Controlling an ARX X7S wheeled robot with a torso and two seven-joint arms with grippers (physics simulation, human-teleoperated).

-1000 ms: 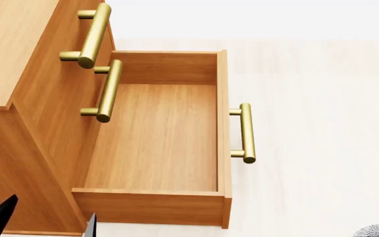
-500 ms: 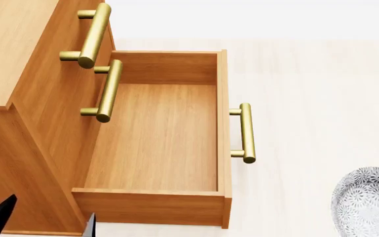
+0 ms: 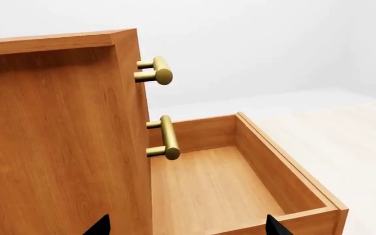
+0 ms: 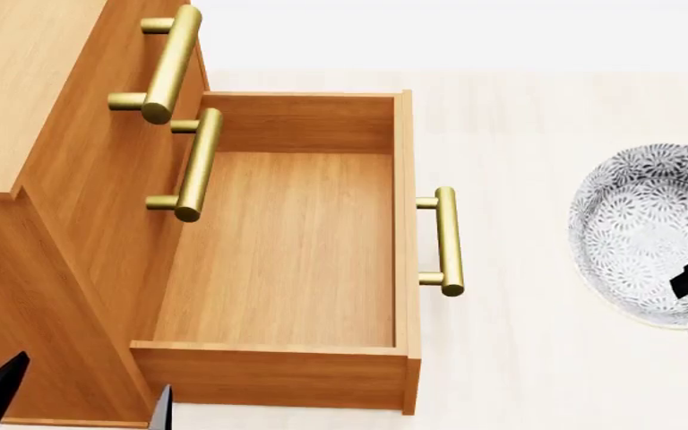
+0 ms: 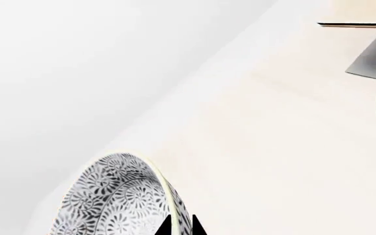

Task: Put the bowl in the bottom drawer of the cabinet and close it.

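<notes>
Since a moment ago your bowl [image 4: 649, 228] has risen into the head view, now held out to the right of the bottom drawer [image 4: 284, 246], well clear of its brass handle [image 4: 446, 240]. Your right hand [image 5: 180, 226] pinches the bowl's rim. Your left hand [image 3: 184, 227] hovers spread open beside the cabinet [image 4: 46, 161].

White bowl [image 4: 645, 228] with grey floral pattern (inside and out), orange-brown cabinet [image 4: 33, 161], brass handles.
</notes>
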